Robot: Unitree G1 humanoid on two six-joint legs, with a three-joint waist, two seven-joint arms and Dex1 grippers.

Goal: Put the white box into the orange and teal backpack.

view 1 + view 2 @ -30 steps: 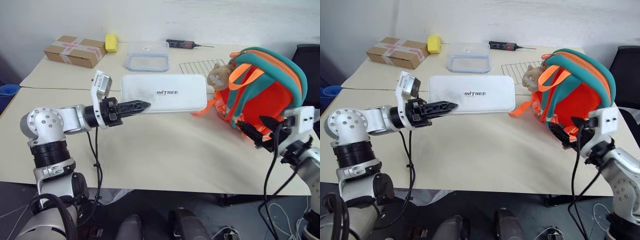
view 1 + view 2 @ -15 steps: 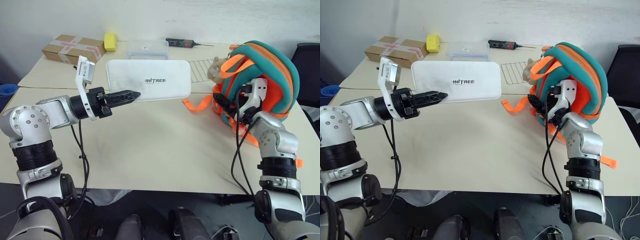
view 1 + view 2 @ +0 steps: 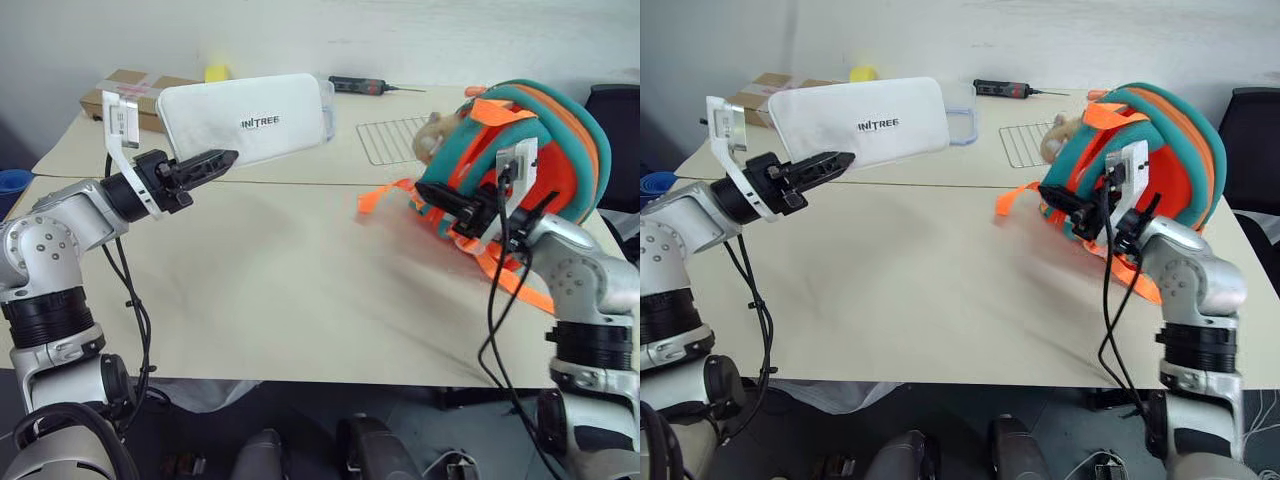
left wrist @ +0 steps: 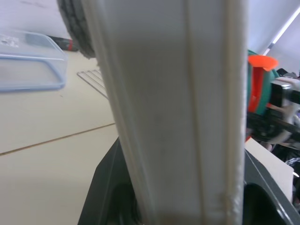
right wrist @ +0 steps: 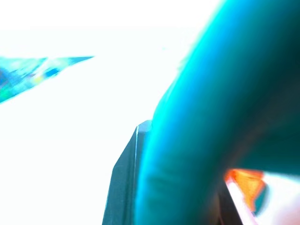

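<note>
Above the table's far left part, the white box (image 3: 245, 120) is held clear of the surface by the left gripper (image 3: 205, 163), its fingers pinching the near long edge by its left end so the box juts out to the right, tilted with its lettered face showing. It appears to be carried this way so that a narrow end can be led into the bag. In the left wrist view, the box's edge (image 4: 173, 108) is seen clamped between the two black fingers.

Near the table's right edge, the backpack (image 3: 545, 150) is gripped by the right gripper (image 3: 455, 210), whose fingers are closed on its teal trim at the side facing the box; in the right wrist view, the teal band (image 5: 201, 122) is seen pinched between them. The bag seems to be held so that its mouth can be steadied or pulled open, though whether it is open cannot be told.

Box and backpack are well apart, with bare table between them. Orange straps (image 3: 385, 195) trail onto the table on the box's side of the bag and could snag. A plush toy (image 3: 437, 140) is fixed to the bag's left side. Along the far edge lie a cardboard box (image 3: 135, 85), a yellow block (image 3: 215, 72), a clear container (image 3: 962, 100) partly hidden behind the white box, a wire rack (image 3: 388, 140) and a dark tool (image 3: 365, 86).
</note>
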